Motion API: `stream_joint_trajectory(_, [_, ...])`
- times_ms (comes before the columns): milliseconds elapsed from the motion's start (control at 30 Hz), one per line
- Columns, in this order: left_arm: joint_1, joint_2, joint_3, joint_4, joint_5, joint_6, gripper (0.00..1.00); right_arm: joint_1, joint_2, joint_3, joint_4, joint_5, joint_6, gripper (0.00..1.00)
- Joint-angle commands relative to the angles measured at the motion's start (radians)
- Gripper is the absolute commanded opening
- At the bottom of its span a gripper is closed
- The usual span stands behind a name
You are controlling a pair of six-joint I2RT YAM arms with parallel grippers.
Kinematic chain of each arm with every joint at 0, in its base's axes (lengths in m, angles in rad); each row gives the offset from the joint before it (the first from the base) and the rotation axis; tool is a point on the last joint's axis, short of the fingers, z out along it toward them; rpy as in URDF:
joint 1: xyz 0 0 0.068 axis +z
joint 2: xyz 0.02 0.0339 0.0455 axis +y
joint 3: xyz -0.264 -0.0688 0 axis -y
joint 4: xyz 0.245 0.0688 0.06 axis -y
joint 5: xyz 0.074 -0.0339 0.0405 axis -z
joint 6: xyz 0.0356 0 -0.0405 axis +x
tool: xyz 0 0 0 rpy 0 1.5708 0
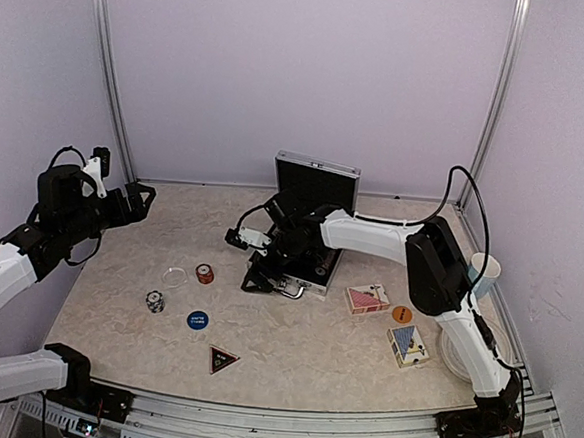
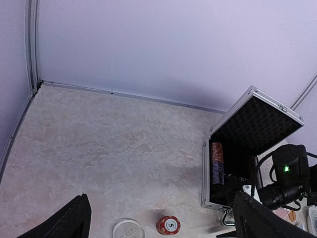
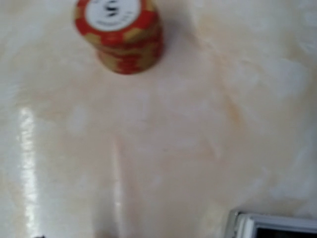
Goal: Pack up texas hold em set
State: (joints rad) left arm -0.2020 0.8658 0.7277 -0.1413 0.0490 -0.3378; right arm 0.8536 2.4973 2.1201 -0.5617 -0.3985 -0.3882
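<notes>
Standing open on the pale marbled surface (image 1: 302, 355), lid upright: small ribbed silver aluminium case (image 1: 317, 181). Poised at the case's front left corner, jaws spread wide, gripping nothing: right claw (image 1: 268, 275). Left of the case: red stack of poker chips (image 1: 205, 273). Far left of the case, raised, wide open and empty: left claw (image 1: 139, 199). Right of the case: red card deck (image 1: 368, 299), orange round button (image 1: 403, 314), blue card deck (image 1: 408, 344).

Finishes: glossy stone-look surface, metal-trimmed case, plastic chips.
The surface (image 1: 293, 349) is smooth, marbled beige, glossy enough to throw back light streaks. The case (image 1: 318, 168) has bright ribbed metal edging; its lid lining (image 2: 255, 124) is matt black dimpled foam. The red chip stack (image 3: 119, 34) looks like smooth, low-sheen plastic.
</notes>
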Motion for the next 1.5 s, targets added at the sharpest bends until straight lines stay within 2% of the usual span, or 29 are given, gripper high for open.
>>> stream_joint_trajectory(0, [0.009,-0.017,-0.013,0.025,0.010,-0.007,0.99,0.057,0.006,-0.013,-0.088,-0.112,-0.064,0.99])
stream_joint_trajectory(300, [0.010,-0.023,-0.013,0.023,0.010,-0.008,0.99,0.084,-0.044,-0.077,-0.137,-0.086,-0.137,0.99])
stream_joint_trajectory(567, [0.009,-0.027,-0.013,0.023,0.011,-0.007,0.99,0.087,-0.115,-0.203,-0.137,-0.095,-0.153,0.98])
stream_joint_trajectory(1467, [0.009,-0.028,-0.014,0.025,0.012,-0.009,0.99,0.160,-0.244,-0.472,-0.042,-0.097,-0.081,0.95])
